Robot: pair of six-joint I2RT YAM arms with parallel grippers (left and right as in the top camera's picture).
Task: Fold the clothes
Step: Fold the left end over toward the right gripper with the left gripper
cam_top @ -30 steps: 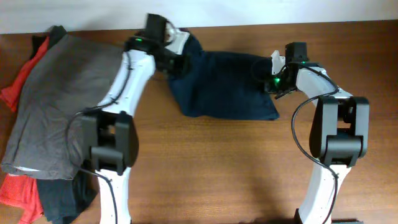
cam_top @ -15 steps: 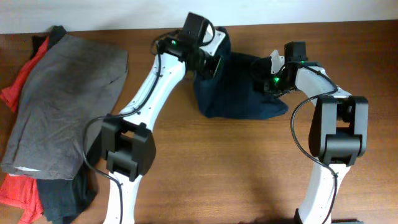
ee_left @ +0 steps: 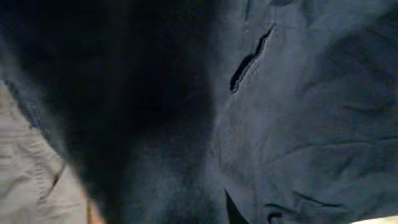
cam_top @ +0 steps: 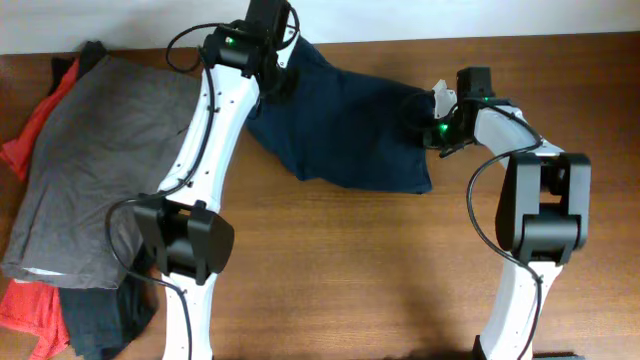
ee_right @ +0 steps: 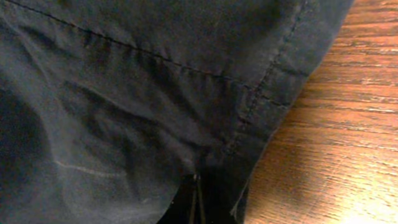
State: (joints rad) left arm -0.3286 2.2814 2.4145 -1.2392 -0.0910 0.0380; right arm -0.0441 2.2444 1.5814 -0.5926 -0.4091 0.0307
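Shorts (cam_top: pixel 340 135) sit pinched in right hand (ee_right: pixel 196 200) up close; left hand (cam_top: pixel 274 80) grips them too.

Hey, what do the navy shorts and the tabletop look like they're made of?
Navy shorts: woven cloth, probably cotton or a blend, matte; the right wrist view shows stitched hems and soft creases. Table: wood or wood-look laminate with a slight sheen; brown grain streaks show.
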